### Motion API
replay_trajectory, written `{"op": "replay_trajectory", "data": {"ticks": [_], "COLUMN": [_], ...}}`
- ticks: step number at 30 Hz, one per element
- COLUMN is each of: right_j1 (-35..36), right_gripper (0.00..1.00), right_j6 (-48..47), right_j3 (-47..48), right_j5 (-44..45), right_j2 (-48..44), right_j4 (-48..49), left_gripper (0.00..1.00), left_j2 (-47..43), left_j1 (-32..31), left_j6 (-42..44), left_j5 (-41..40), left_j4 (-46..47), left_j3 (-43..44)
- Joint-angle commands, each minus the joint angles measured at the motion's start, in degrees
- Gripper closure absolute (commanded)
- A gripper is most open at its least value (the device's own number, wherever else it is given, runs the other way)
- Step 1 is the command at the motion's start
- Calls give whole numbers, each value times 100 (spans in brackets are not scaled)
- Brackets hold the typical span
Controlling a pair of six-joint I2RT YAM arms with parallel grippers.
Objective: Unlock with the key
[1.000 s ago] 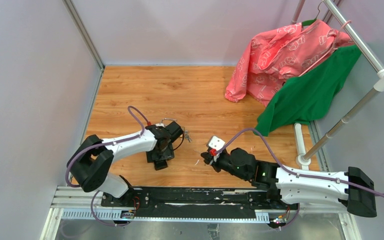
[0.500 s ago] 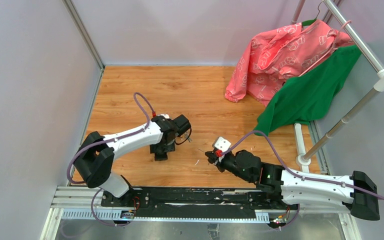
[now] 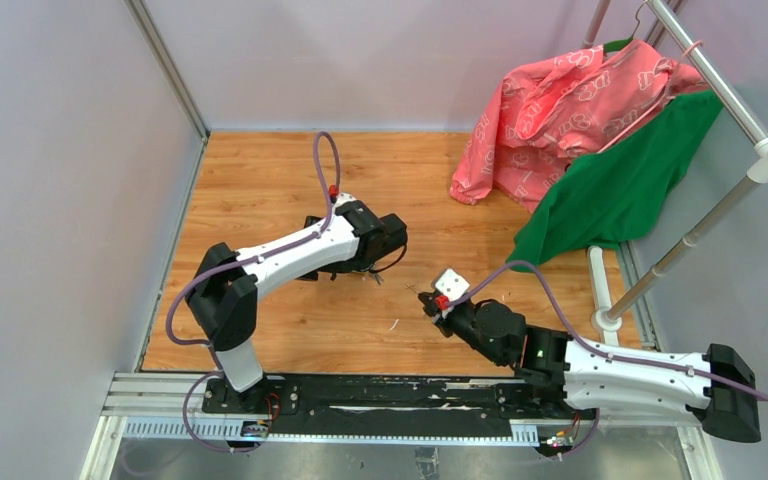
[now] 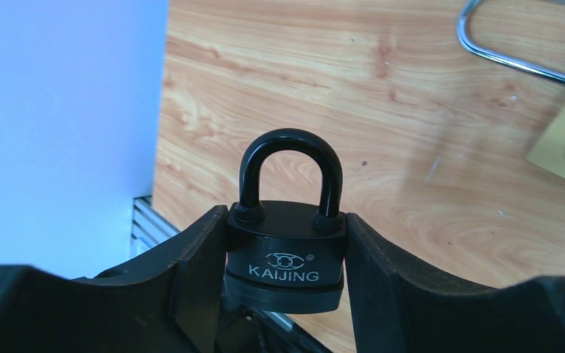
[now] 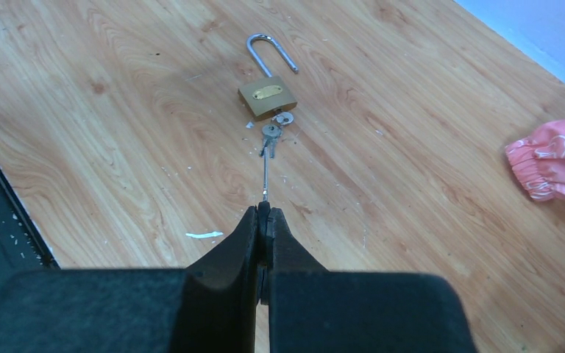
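The left end effector (image 4: 285,218) clamps the black padlock (image 4: 285,268) by its body between both fingers, with the shackle projecting forward beyond the fingertips. The right end effector (image 5: 264,209) is pinched shut on a thin key (image 5: 264,180), which protrudes straight ahead from its tips. Farther ahead of it, a brass padlock (image 5: 268,97) and loose keys (image 5: 271,134) lie on the counter (image 5: 118,110).
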Motion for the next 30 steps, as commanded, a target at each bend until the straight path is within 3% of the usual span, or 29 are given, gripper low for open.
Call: {"op": "replay_trajectory", "data": {"ticks": [1,11,20,30], "right_j1": [-73,-64,-55,-217], "right_gripper": [100,100,100,100], "right_j6": [-221,-445,-1096,544], "right_j3": [-40,83,35,500], "right_j5": [283,57,-411,-1266], "right_j2": [93,393,598,924], "right_j4": [275,552,1202,1242], "left_gripper": [77,76,90,91], "left_j2": [15,350,414,103], "left_j1": [-23,94,486,594], "left_j6": [-159,-41,177,401], "left_j5": [-1007,-823,311,800], "left_j4": [-789,-722,-226,275], "left_j3": [299,1286,1838,1775]}}
